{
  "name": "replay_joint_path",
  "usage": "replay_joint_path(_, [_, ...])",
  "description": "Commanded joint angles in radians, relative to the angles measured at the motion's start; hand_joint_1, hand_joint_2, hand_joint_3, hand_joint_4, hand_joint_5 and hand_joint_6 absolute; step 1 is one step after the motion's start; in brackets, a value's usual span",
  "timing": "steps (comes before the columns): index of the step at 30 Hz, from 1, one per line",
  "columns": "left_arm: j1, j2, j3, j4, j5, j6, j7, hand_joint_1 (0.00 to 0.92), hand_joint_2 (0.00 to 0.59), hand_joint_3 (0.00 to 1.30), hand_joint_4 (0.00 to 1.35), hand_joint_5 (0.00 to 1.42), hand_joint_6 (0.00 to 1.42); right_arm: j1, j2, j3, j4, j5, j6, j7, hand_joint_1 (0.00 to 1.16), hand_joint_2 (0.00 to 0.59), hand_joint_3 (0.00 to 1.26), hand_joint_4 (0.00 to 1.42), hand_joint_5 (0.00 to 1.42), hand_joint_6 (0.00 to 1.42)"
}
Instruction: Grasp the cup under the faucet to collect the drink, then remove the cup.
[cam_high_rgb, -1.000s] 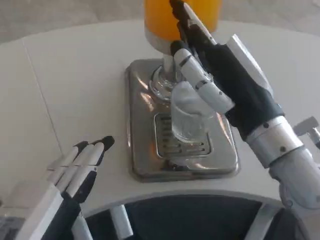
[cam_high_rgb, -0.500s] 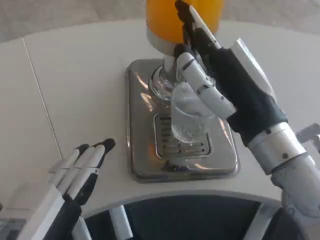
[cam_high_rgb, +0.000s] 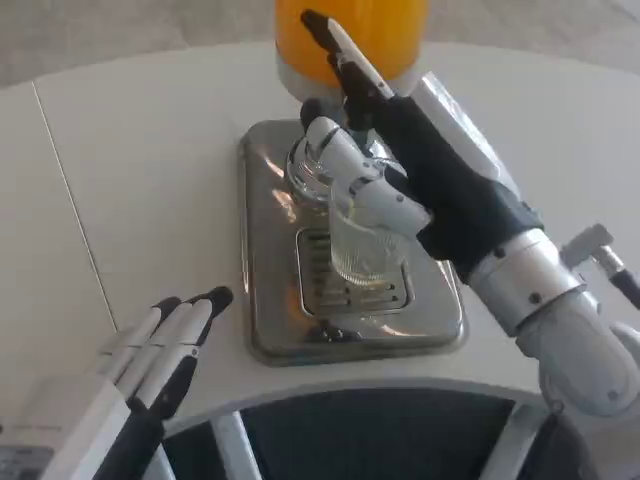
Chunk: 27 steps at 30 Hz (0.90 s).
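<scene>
Cup, clear and ribbed, stands on the steel drip tray beneath the orange dispenser. Right hand is above the cup, at the dispenser's tap, fingers open. Left hand waits nearer, fingers straight, empty.

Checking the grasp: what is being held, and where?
Nothing; the right hand is open above the clear cup. The left hand holds nothing.

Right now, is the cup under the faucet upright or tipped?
Upright. The cup stands on the drip tray, clear ribbed wall vertical, with the right hand open above it. Fill level cannot be told.
</scene>
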<state>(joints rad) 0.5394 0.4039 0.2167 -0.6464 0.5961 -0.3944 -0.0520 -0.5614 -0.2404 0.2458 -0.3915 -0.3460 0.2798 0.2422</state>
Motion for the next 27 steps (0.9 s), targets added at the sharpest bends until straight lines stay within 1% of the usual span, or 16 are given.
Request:
replay_joint_path(1, [0.017, -0.004, -0.003, 0.008, 0.001, -0.017, -0.007, 0.000, 0.107, 0.03, 0.00, 0.01, 0.09, 0.009, -0.006, 0.048, 0.027, -0.005, 0.028, 0.060, 0.04, 0.552, 0.00, 0.00, 0.00, 0.00])
replay_joint_path(5, [0.020, -0.007, -0.005, 0.007, -0.001, -0.013, -0.009, 0.000, 0.106, 0.03, 0.00, 0.01, 0.09, 0.004, -0.011, 0.051, 0.030, -0.011, 0.026, 0.061, 0.03, 0.550, 0.00, 0.00, 0.00, 0.00])
replay_joint_path(9, [0.025, -0.027, -0.014, 0.003, -0.031, 0.008, -0.018, 0.000, 0.087, 0.01, 0.00, 0.02, 0.09, 0.005, -0.012, 0.046, 0.031, -0.011, 0.024, 0.063, 0.03, 0.549, 0.00, 0.00, 0.00, 0.00])
replay_joint_path(12, [0.021, -0.068, -0.028, -0.009, -0.068, 0.055, -0.031, 0.000, 0.073, 0.00, 0.00, 0.03, 0.10, 0.006, -0.013, 0.044, 0.027, -0.011, 0.025, 0.065, 0.03, 0.549, 0.00, 0.00, 0.00, 0.00])
replay_joint_path(16, [0.009, -0.114, -0.055, -0.026, -0.085, 0.112, -0.039, 0.000, 0.061, 0.00, 0.00, 0.04, 0.13, 0.007, -0.013, 0.043, 0.024, -0.009, 0.028, 0.067, 0.02, 0.548, 0.00, 0.00, 0.00, 0.00])
replay_joint_path(20, [-0.021, -0.179, -0.105, -0.044, -0.076, 0.182, -0.033, 0.000, 0.047, 0.00, 0.00, 0.06, 0.17, 0.008, -0.014, 0.043, 0.020, -0.010, 0.031, 0.068, 0.02, 0.548, 0.00, 0.00, 0.00, 0.00])
replay_joint_path(27, [-0.047, -0.236, -0.144, -0.059, -0.061, 0.255, -0.027, 0.016, 0.039, 0.00, 0.00, 0.09, 0.22, 0.010, -0.014, 0.041, 0.018, -0.009, 0.034, 0.067, 0.02, 0.548, 0.00, 0.00, 0.00, 0.00])
